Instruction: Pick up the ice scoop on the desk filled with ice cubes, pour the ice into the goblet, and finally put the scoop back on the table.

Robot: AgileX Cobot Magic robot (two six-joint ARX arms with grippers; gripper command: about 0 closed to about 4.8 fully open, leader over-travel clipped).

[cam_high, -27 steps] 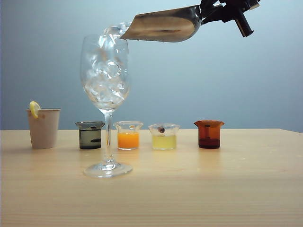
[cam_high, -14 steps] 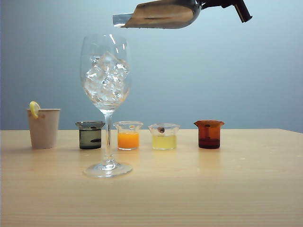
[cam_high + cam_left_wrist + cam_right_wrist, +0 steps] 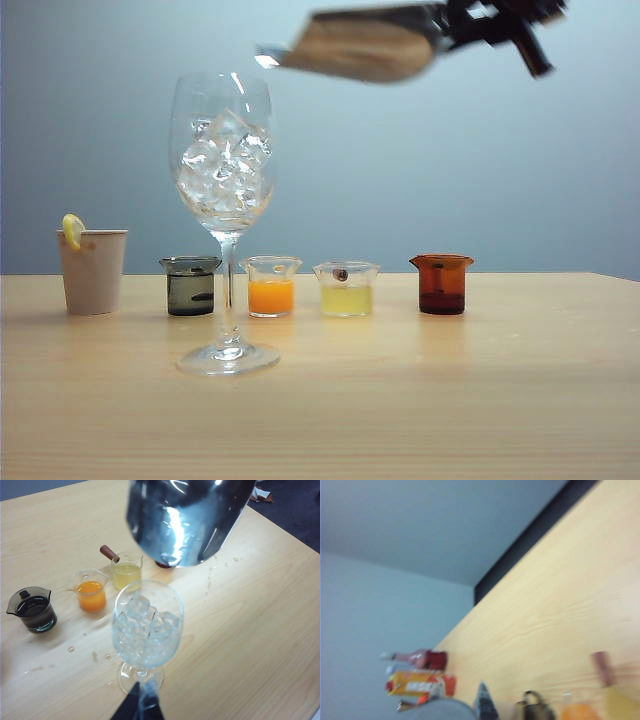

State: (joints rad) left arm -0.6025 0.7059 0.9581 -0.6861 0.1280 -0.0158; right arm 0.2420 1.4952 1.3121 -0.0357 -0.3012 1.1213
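Exterior view: ice scoop point(image 3: 360, 45) held high, blurred, at about 1 o'clock from the goblet's rim, mouth toward the glass, not touching it.
Right gripper: point(image 3: 478, 20) at the upper edge, pinched on the scoop's rod handle; only a dark fingertip shows at the bottom edge of the right wrist view.
Left gripper: only a dark tip point(image 3: 137, 707) shows by the goblet's foot in the left wrist view; it is pressed together on nothing and does not touch the glass.
Goblet: point(image 3: 224, 200) upright on the table point(image 3: 480, 400), at 6 o'clock from the row of small beakers.
Ice cubes: point(image 3: 224, 170) piled in the bowl, roughly half full; scoop interior not visible, looks emptied.
Task stage: pour seems done, scoop return left.
Scoop handling: rigid metal, probably light when empty, slick and wet; take it by the handle, keep it level.
Goblet handling: thin, fragile, top-heavy with ice; a knock from the scoop could tip it.
Table: water drops point(image 3: 95, 655) near the foot, so slippery.
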